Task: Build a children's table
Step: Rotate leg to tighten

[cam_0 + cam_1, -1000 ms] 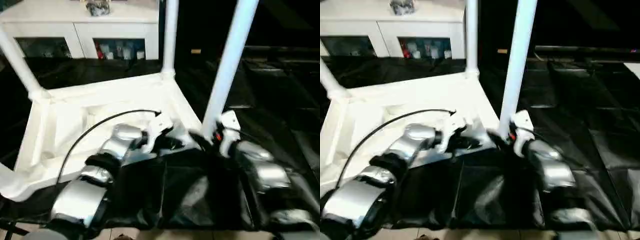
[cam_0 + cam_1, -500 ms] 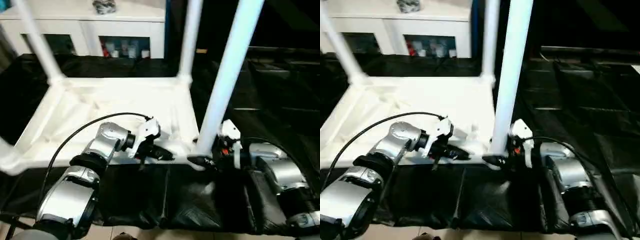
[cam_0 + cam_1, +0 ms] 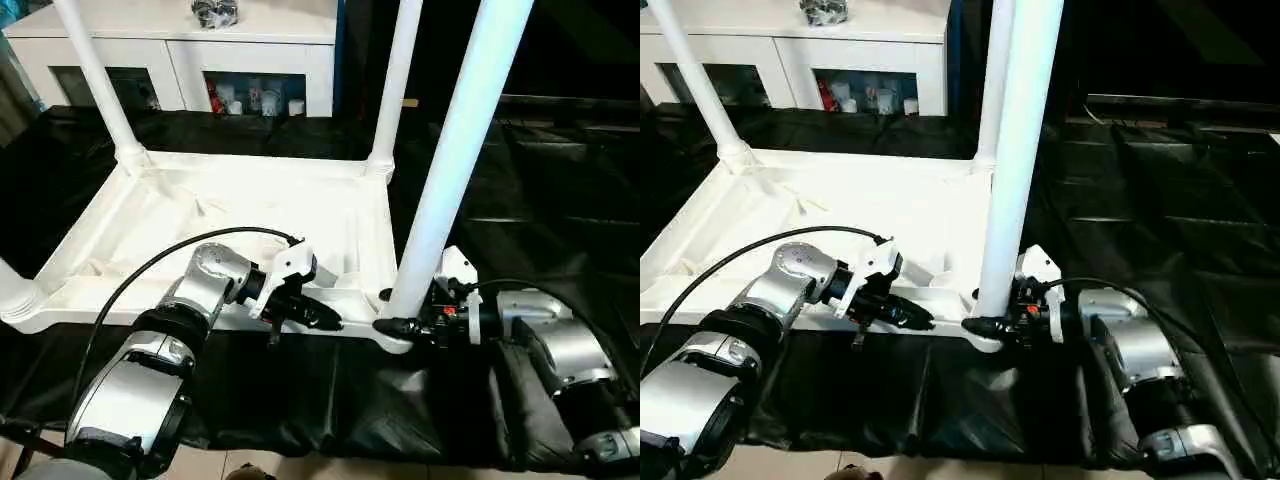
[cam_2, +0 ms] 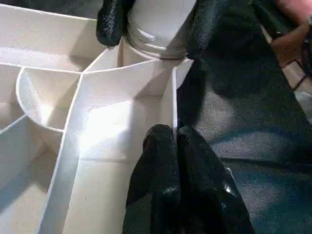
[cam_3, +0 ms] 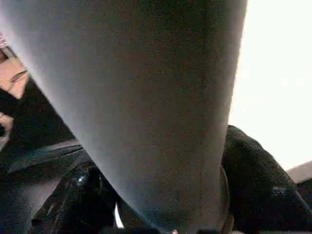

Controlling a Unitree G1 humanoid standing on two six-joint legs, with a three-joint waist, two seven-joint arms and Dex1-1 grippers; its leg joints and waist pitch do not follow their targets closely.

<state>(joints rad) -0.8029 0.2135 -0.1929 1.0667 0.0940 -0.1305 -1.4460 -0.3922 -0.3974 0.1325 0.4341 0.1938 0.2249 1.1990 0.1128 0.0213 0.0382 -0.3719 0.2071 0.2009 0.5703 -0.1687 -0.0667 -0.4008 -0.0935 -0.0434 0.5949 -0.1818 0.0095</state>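
Standing in the tabletop's [image 3: 215, 215] corner socket, a leg [image 3: 455, 160] is pinched by right fingers [image 4: 111, 22]; left fingers [image 4: 163, 165] pinch its rim.

An indoor room arranged as a robot test space is showing here: wrinkled black plastic sheeting [image 3: 560, 200] is covering the whole work surface, and a low white cabinet with glass doors [image 3: 190, 60] is standing at the upper left of the frame, holding small bottles and jars [image 3: 250, 98] behind the glass.
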